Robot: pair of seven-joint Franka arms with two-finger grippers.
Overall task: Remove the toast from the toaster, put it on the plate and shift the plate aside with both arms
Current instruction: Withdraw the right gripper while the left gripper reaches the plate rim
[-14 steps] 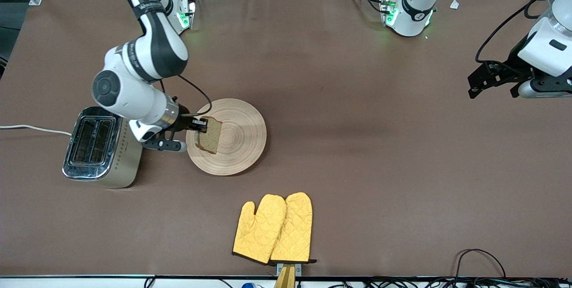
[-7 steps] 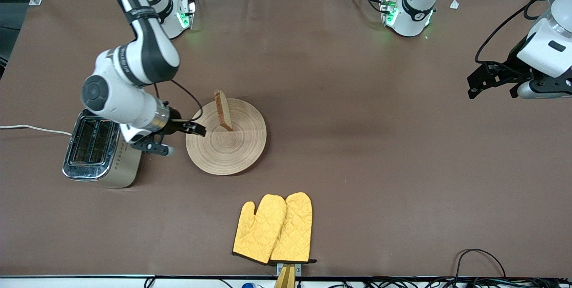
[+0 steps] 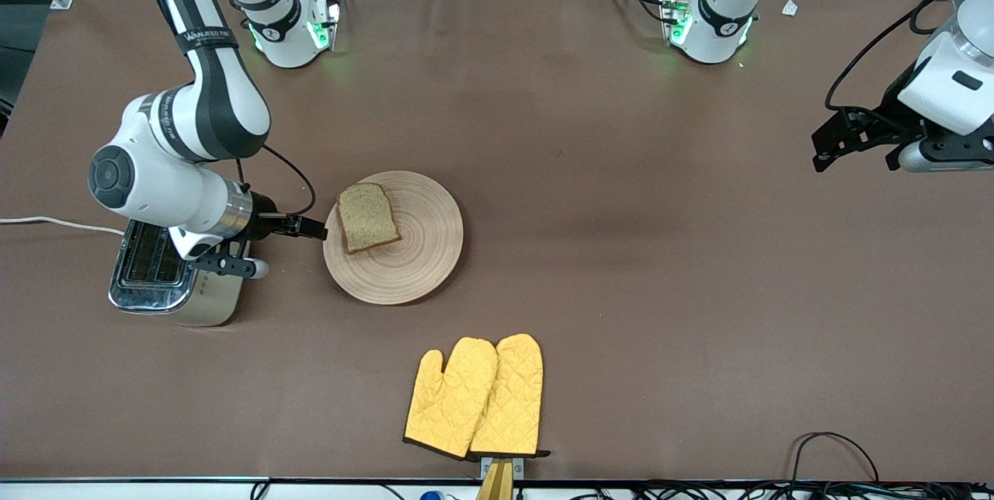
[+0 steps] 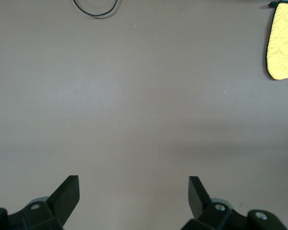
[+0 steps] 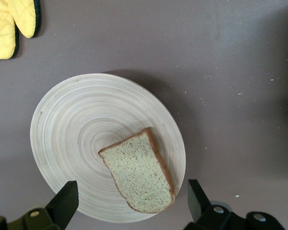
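Change: a second ago my right gripper (image 3: pixel 311 229) was clamped on the toast (image 3: pixel 367 217) over the plate; half a second ago the slice stood on edge, and now it lies flat while I have drawn back toward the toaster.
Toaster: (image 3: pixel 172 271) at the right arm's end of the desk (image 3: pixel 621 251), partly covered by my right wrist, so I cannot fully see its slots.
Right gripper: fingers apart, empty, between the toaster and the plate's rim, just clear of the rim.
Toast: flat on the plate (image 3: pixel 419 251), toward its toaster-side edge, probably because I let go from that side.
Mitts: yellow pair (image 3: pixel 475 397), nearer the front camera than the plate, untouched.
Left gripper: (image 3: pixel 854 144) waits with fingers apart over bare desk at the left arm's end, well apart from the plate; its arm is cut off by the frame edge.
Next, I judge: the left arm comes in toward the middle of the desk.
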